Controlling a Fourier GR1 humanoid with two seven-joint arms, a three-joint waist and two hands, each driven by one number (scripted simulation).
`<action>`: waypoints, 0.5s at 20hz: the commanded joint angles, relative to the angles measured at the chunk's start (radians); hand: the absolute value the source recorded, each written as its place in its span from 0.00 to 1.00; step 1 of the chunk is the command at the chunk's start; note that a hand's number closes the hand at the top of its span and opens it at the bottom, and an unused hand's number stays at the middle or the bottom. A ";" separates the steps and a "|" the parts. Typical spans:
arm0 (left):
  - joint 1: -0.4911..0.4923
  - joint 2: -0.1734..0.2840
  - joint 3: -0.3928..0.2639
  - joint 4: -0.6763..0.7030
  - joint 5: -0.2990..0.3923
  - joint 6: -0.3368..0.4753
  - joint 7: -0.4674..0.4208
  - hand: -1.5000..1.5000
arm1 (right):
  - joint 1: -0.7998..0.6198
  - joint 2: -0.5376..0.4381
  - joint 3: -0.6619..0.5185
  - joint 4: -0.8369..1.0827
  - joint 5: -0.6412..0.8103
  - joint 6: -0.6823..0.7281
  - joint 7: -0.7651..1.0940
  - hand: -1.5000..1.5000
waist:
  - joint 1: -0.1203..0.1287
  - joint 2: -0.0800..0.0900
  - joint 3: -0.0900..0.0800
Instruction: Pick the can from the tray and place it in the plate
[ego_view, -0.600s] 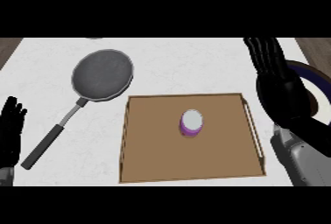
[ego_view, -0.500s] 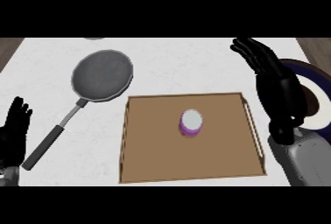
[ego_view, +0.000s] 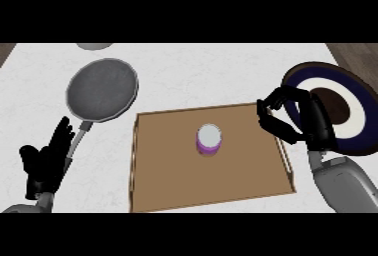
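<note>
White marbled counter (ego_view: 192, 70) fills the view, brown wooden floor (ego_view: 358, 50) at its corners

No text or label can be read.

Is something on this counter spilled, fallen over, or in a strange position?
Nothing stands out. The can stands upright in the tray, the plate lies flat at the right, and the pan lies flat at the left. No spill shows on the counter.

head view | looks steeply down, fairly near | tray (ego_view: 170, 195) centred, forearms enter from lower edge
</note>
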 joint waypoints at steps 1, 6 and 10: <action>-0.008 -0.025 -0.039 -0.001 -0.007 0.003 0.054 0.50 | 0.141 0.167 0.020 -0.024 0.118 -0.286 0.068 1.00 | -0.007 -0.002 0.018; -0.050 -0.082 -0.102 -0.034 -0.050 0.040 0.102 0.50 | 0.324 0.394 0.126 -0.083 -0.049 -0.320 -0.298 0.00 | 0.034 0.007 0.021; -0.055 -0.077 -0.117 -0.104 -0.074 0.055 0.187 0.50 | 0.279 0.231 0.186 -0.049 0.098 -0.200 -0.105 0.00 | 0.052 0.005 0.017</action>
